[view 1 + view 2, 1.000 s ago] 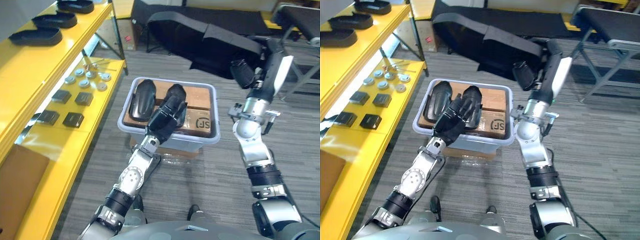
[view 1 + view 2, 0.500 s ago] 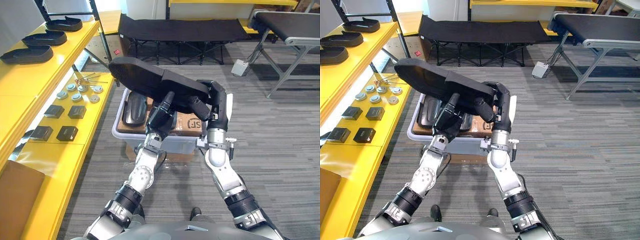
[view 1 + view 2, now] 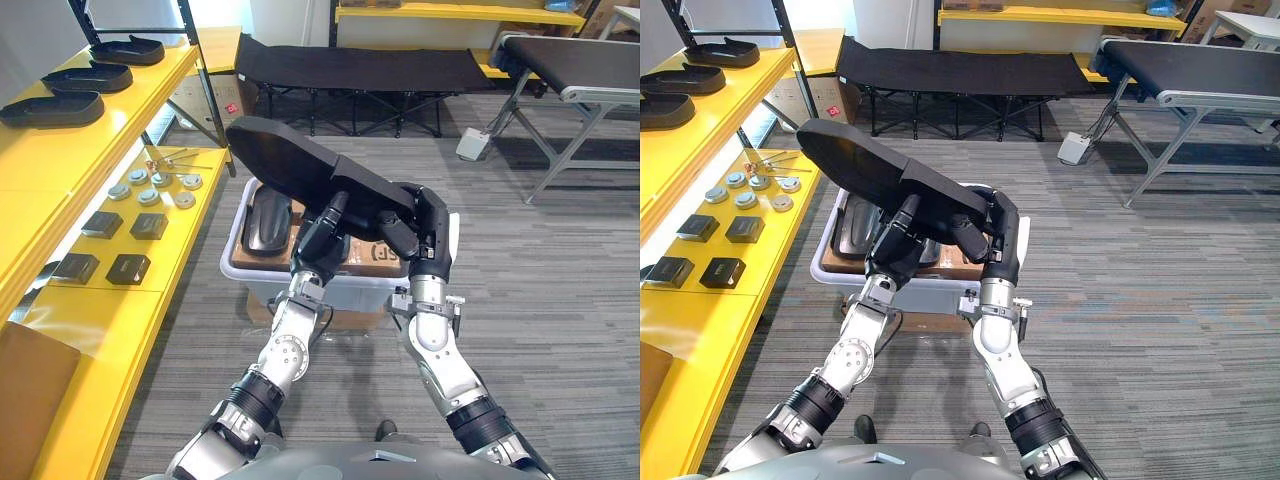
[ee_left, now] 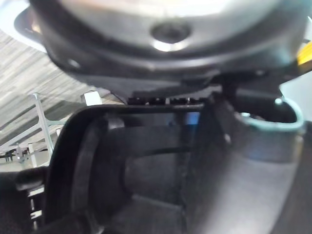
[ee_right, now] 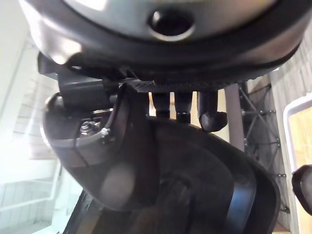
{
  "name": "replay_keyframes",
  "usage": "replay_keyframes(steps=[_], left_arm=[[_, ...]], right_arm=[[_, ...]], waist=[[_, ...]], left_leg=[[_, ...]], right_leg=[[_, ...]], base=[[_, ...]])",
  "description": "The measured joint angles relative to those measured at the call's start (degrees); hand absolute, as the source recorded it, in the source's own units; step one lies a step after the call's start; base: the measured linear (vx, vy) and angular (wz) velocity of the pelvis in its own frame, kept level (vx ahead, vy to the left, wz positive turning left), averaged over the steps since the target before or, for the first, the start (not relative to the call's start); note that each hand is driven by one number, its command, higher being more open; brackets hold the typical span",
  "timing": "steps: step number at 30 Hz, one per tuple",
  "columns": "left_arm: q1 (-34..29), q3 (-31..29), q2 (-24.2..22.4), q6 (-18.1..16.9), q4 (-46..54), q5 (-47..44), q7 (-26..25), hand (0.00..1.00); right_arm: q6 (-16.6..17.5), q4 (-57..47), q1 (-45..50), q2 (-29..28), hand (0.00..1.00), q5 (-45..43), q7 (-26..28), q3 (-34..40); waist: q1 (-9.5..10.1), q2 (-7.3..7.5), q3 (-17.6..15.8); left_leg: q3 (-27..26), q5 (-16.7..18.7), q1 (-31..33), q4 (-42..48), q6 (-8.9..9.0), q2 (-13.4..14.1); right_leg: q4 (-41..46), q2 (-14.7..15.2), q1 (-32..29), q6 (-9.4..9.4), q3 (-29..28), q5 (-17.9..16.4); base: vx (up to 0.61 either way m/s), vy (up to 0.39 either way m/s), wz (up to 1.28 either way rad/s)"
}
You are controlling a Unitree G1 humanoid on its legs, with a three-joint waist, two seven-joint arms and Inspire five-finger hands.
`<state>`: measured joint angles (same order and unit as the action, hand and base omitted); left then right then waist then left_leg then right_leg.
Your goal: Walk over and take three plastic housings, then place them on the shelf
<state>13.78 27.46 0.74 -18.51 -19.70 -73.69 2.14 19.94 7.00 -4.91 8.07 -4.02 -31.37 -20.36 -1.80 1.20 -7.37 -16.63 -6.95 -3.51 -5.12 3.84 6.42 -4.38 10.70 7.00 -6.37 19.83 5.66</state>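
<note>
Since 1 second ago, my right arm, then holding one black plastic housing raised off to the side, has swung it in over the grey crate to meet my left hand. That housing now hangs tilted above the crate, its higher end toward the yellow shelf [image 3: 60, 150], carried between both hands.

My right hand [image 3: 425, 225] is wrapped round the lower end; the right wrist view shows its fingers [image 5: 212, 117] hooked over the rim and the thumb pressed against the shell. My left hand [image 3: 322, 232] sits under the middle of the housing, touching its underside; whether it is clasping or merely propping I cannot tell.

1 second housing [image 3: 266, 215] lies in the crate's left part on cardboard boxes [image 3: 385, 255].

On the shelf's top tier 3 shelved housings [image 3: 52, 108] rest in a row. The lower tier carries small black blocks [image 3: 128, 268] and silver discs [image 3: 150, 185].
</note>
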Motion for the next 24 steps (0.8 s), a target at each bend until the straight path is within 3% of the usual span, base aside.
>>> replay_keyframes(steps=[5, 11, 17, 18, 22, 24], left_arm=[[0.0, 0.1, 0.2, -0.7, -0.5, 0.0, -1.8, 0.00], [0.0, 0.9, 0.1, -5.3, -0.6, -0.1, -3.3, 0.00], [-0.2, 0.9, 0.2, -7.1, -1.2, -4.2, -0.7, 0.00], [-0.3, 0.9, 0.1, -7.6, -1.2, -5.1, -0.3, 0.00], [-0.3, 0.9, 0.1, -8.1, -1.2, -4.1, -0.5, 0.00], [-0.3, 0.9, 0.0, -8.6, -1.1, 0.9, -2.1, 0.00]], right_arm=[[0.9, 0.0, 1.0, 0.1, 0.00, -3.3, 0.6, -2.5], [1.4, 0.3, 2.4, -1.4, 0.00, -5.8, 1.2, -5.8], [2.0, 0.4, 2.5, -3.1, 0.00, -6.0, 1.6, -7.3], [2.0, 0.4, 2.5, -3.4, 1.00, -6.0, 1.8, -7.4], [2.0, 0.4, 2.5, -3.2, 1.00, -5.7, 2.0, -8.5], [1.5, 2.1, 2.7, -2.3, 1.00, -5.7, 2.1, -9.7]], waist=[[-0.03, 1.03, 0.8], [-0.17, 1.89, 1.3], [0.02, 2.11, 1.5], [-0.03, 2.14, 1.5], [0.00, 2.15, 1.5], [0.12, 2.24, 1.5]], left_leg=[[0.0, 0.0, 0.0, 0.0, 0.00, 0.0], [-0.1, 0.0, -0.1, 0.0, 0.01, 0.0], [-0.1, 0.2, -0.1, 0.0, 0.30, 0.0], [-0.1, 0.2, -0.1, 0.0, 0.30, 0.0], [-0.1, 0.2, -0.1, 0.0, 0.32, 0.0], [-0.1, 0.3, -0.1, 0.0, 0.35, 0.0]], right_leg=[[0.0, 0.0, 0.0, 0.02, 0.1, 0.0], [0.0, 0.0, 0.0, 0.02, -0.1, 0.0], [0.0, 0.0, 0.0, 0.06, -0.1, 0.0], [0.0, 0.0, 0.0, 0.06, -0.2, 0.0], [0.0, 0.0, 0.0, 0.05, -0.1, 0.0], [0.0, 0.0, 0.0, 0.04, -0.1, 0.0]], base=[[0.00, 0.000, 0.00], [0.00, 0.000, 0.00], [0.00, 0.000, 0.00], [0.00, 0.000, 0.00], [0.00, 0.000, 0.00], [0.00, 0.000, 0.00]])
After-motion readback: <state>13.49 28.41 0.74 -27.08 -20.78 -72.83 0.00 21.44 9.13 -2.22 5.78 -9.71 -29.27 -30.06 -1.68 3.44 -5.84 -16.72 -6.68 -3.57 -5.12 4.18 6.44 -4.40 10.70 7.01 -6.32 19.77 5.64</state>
